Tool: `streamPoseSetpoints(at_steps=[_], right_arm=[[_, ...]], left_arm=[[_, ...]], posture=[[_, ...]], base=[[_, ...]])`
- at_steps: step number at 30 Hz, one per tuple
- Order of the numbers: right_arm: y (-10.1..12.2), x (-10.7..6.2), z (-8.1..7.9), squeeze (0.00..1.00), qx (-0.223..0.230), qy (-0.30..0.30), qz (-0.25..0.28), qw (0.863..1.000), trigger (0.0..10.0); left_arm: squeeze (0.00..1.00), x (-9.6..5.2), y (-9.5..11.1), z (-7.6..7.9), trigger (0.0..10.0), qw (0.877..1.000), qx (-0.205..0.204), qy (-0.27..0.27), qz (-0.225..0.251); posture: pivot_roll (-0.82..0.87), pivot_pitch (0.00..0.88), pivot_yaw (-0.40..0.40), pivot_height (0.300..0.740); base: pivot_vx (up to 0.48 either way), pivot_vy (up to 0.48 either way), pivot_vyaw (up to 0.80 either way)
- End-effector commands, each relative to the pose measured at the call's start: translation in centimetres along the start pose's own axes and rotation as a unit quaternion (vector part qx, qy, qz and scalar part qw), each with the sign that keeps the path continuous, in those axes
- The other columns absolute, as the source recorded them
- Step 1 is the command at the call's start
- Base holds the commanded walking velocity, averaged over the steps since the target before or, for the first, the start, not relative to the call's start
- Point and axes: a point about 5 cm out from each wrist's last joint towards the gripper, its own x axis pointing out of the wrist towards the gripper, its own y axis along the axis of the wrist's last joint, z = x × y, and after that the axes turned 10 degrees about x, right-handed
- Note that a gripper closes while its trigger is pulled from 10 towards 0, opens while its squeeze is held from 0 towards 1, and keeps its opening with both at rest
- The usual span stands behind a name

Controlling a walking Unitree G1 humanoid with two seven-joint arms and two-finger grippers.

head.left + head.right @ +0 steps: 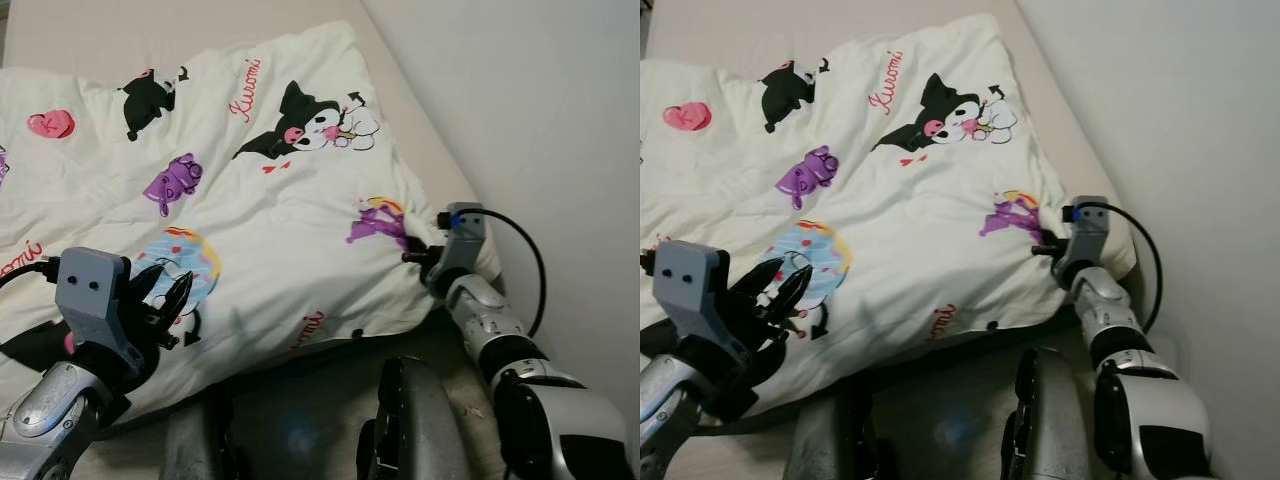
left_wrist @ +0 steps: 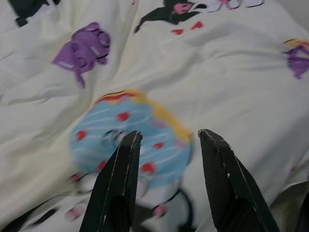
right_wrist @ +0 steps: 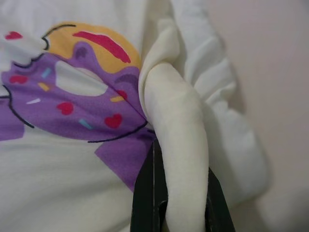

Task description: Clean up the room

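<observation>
Blanket [image 1: 250, 200] is spread over the bed [image 1: 400, 90], cream with cartoon prints, and covers most of it. Bare mattress shows along the far edge and down the wall-side edge. The wall [image 1: 540, 120] runs along my right.

My right pincer [image 1: 1038, 248] is at the blanket's near wall-side corner, clamped on a fold of the fabric. The head views only show the wrist block and the fingertips vanishing into the cloth beside the purple donut print [image 1: 378, 222]. The right wrist view gives the detail: a thick roll of cream fabric [image 3: 176, 145] is pinched between my two black fingers [image 3: 149, 193], and the purple and orange print [image 3: 72, 92] sits right next to the grip. The bunched hem and pale bare mattress are just beyond.

My left pincer [image 1: 165, 295] hovers over the blanket near the bed's near edge, on my left side, fingers apart and holding nothing. The head views show it above the blue donut print [image 1: 185, 255]. The left wrist view confirms this: both fingers [image 2: 116, 183] are spread with the blue print [image 2: 130, 145] in the gap, though it is blurred. I can't tell from it whether the tips touch the cloth.

The head views also show my own dark body [image 1: 410, 420] at the foot of the bed, which neither wrist view covers.
</observation>
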Motion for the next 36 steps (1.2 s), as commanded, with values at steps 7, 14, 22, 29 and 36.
streamPoseSetpoints(at_steps=[7, 14, 22, 29, 36], right_arm=[[0.9, -2.6, 7.1, 0.00, -0.014, -0.148, -0.002, 0.989, 0.0], [1.9, -3.8, 9.4, 0.00, -0.013, -0.192, 0.010, 0.981, 0.0], [2.8, -5.7, 12.4, 0.00, -0.023, -0.254, 0.025, 0.967, 0.0], [3.4, -6.2, 13.1, 0.00, -0.023, -0.266, 0.041, 0.963, 0.0], [5.6, -8.4, 15.8, 0.00, -0.021, -0.343, 0.085, 0.935, 0.0]], left_arm=[[0.00, -0.7, -0.2, 0.0, 10.0, 1.000, 0.009, -0.002, -0.015], [0.00, -0.8, -0.1, 0.1, 10.0, 1.000, 0.009, -0.002, -0.015], [0.00, -0.9, -0.2, 0.1, 10.0, 1.000, 0.014, -0.009, -0.018], [0.00, -0.8, -0.2, 0.3, 10.0, 1.000, 0.017, -0.018, -0.019], [0.00, -0.9, -0.3, 0.5, 10.0, 0.999, 0.020, -0.024, -0.023]], posture=[[0.08, 0.468, 0.026, 0.561], [0.08, 0.471, 0.024, 0.561], [0.08, 0.471, 0.029, 0.561], [0.08, 0.472, 0.032, 0.561], [0.09, 0.472, 0.033, 0.561]], base=[[0.000, 0.000, 0.00], [0.000, 0.000, 0.00], [0.000, 0.000, 0.00], [0.000, 0.000, 0.00], [0.000, 0.000, 0.00]])
